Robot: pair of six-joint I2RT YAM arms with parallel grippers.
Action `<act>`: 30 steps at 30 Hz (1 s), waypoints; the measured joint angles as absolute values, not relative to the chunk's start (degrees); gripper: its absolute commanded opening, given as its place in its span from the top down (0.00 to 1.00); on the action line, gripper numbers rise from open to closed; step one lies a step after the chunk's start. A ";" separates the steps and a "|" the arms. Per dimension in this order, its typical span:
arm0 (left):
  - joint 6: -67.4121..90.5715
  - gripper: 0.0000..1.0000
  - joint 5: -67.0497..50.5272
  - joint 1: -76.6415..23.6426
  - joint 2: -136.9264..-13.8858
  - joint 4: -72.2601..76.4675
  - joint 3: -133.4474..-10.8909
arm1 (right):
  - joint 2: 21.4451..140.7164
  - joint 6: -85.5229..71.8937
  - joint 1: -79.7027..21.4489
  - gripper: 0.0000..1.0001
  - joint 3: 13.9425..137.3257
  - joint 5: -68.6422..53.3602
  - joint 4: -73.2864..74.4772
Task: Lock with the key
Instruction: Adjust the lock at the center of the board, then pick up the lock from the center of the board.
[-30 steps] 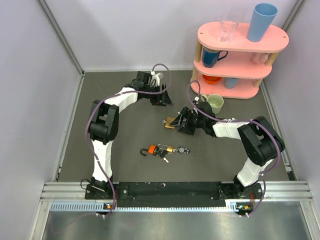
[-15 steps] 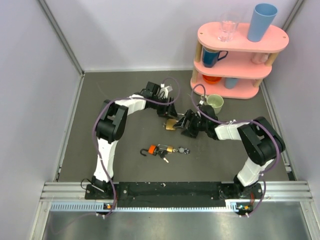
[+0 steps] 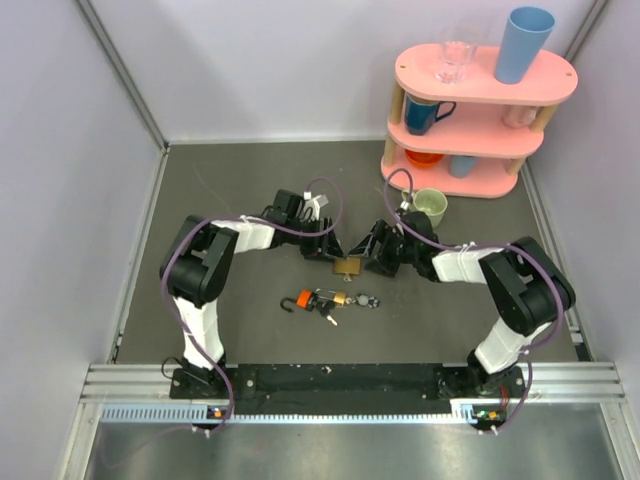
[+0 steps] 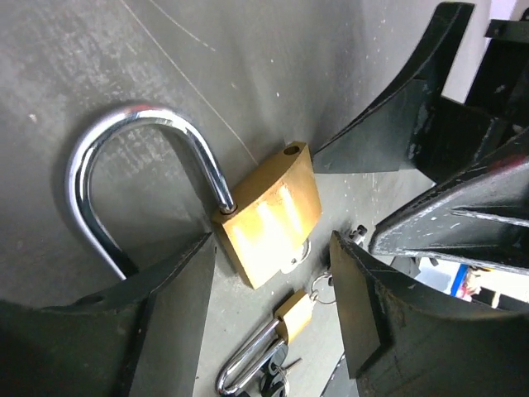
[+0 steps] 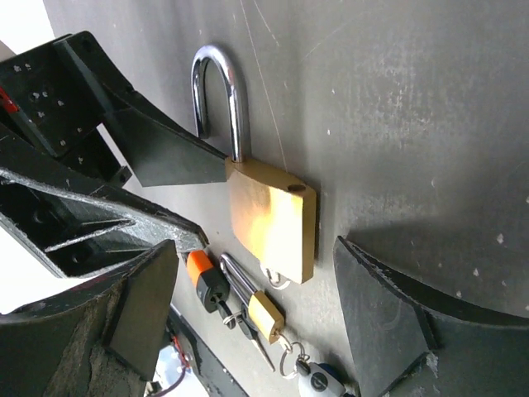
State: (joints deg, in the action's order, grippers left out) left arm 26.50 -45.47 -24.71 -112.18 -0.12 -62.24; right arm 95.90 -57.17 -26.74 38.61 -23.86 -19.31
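Note:
The large brass padlock (image 3: 347,267) lies flat on the dark table with its silver shackle (image 4: 124,165) swung open. My left gripper (image 3: 325,245) and right gripper (image 3: 372,250) face each other across it, both open. In the left wrist view the brass body (image 4: 269,213) lies just beyond the left gripper (image 4: 271,241); in the right wrist view the body (image 5: 273,217) sits likewise before the right gripper (image 5: 254,246). Nearer the arms lie the orange-and-black padlock (image 5: 205,281), a tiny brass padlock (image 5: 266,314) and the thin silver key (image 5: 263,351), untouched.
A grey fob (image 3: 362,299) lies by the key bunch (image 3: 326,312). A green mug (image 3: 432,207) stands just behind the right arm. A pink three-tier shelf (image 3: 560,75) with cups fills the back right corner. Walls close in both sides.
The left arm swung from the back of the table down to the large brass padlock. The padlock slid a little toward the arms, and the right gripper barely moved.

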 measured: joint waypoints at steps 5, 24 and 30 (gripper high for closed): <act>27.16 0.35 -42.72 -24.47 -110.39 -0.23 -61.56 | 93.10 -55.20 -26.70 0.25 38.61 -22.74 -16.25; 32.93 0.44 -46.15 -19.81 -107.46 0.49 -56.16 | 94.67 -48.53 -26.33 0.36 40.07 -25.61 -11.53; 35.66 0.47 -46.30 -21.23 -107.46 3.01 -54.17 | 98.61 -47.07 -26.22 0.37 43.72 -27.77 -11.94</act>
State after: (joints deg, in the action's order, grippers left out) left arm 35.66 -46.30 -21.23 -107.46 3.01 -54.17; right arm 98.61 -47.07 -26.22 43.72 -27.77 -11.94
